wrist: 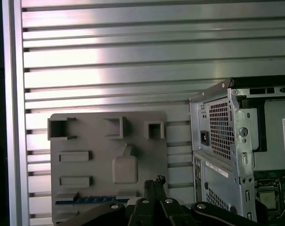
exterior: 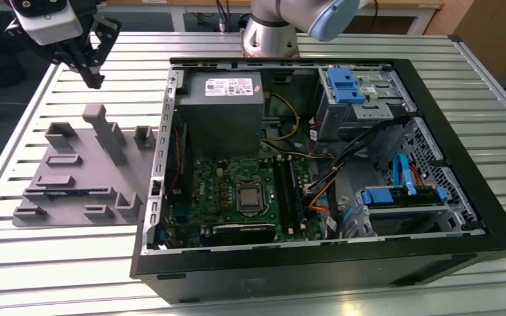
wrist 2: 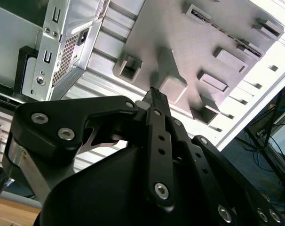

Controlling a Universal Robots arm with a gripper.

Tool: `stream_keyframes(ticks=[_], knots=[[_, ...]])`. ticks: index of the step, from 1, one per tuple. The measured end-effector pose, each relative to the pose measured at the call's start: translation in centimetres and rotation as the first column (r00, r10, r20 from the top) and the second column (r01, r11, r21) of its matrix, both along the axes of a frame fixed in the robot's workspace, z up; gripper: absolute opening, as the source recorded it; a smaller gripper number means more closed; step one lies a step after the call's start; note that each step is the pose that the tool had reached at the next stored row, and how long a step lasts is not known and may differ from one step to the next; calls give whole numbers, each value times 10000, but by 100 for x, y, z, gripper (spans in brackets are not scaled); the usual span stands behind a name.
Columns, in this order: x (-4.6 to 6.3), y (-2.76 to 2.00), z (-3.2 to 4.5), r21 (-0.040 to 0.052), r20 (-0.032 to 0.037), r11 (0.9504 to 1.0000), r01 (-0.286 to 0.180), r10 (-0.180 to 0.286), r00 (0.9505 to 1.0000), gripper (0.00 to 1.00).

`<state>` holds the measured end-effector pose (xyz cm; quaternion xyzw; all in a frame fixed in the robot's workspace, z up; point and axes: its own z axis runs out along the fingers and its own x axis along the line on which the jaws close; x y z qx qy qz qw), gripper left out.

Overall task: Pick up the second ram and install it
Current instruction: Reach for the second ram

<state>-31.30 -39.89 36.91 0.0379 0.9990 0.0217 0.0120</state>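
Observation:
The second ram (wrist: 88, 200) is a thin dark strip with a blue-green edge. It lies in a slot of the gray plastic tray (wrist: 95, 141). In the exterior view the ram (exterior: 68, 192) sits near the tray's front edge. My gripper (exterior: 93, 78) hangs high above the tray's far end, well apart from the ram. Its fingertips (wrist 2: 153, 93) are pressed together with nothing between them, and they look the same in the first wrist view (wrist: 154, 181). The open computer case (exterior: 323, 164) holds the motherboard (exterior: 235, 194), with its memory slots (exterior: 286, 191) beside the processor socket.
The tray (exterior: 82, 171) carries several upright blocks, the tallest (exterior: 112, 135) under my gripper. The case's metal wall (exterior: 167, 131) stands right beside the tray. Inside are a power supply (exterior: 222, 105), blue drive brackets (exterior: 350, 85) and loose cables (exterior: 341, 164). The slatted table (exterior: 60, 263) spreads around.

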Motion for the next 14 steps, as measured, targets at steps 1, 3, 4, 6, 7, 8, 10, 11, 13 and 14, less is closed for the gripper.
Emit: stream_keyframes(ticks=[1,3,4,6,7,8,10,11,13,14], knots=[[-12,0,-1,0,0,10000,0,0,10000,11],[-38,-2,-3,0,0,10000,0,0,10000,11],[-51,-6,-4,0,0,10000,0,0,10000,11],[-74,-22,-7,0,0,10000,-1,1,10000,11],[-84,-32,-9,0,-1,10000,-1,1,10000,11],[-94,-42,-11,1,0,10000,-1,1,10000,11],[-114,-65,-14,0,-1,10000,-1,1,10000,11],[-124,-76,-16,-1,-1,10000,0,0,10000,11],[-145,-93,-20,0,-1,10000,2,-2,10000,11],[-155,-102,-22,0,0,10000,0,0,10000,11]])
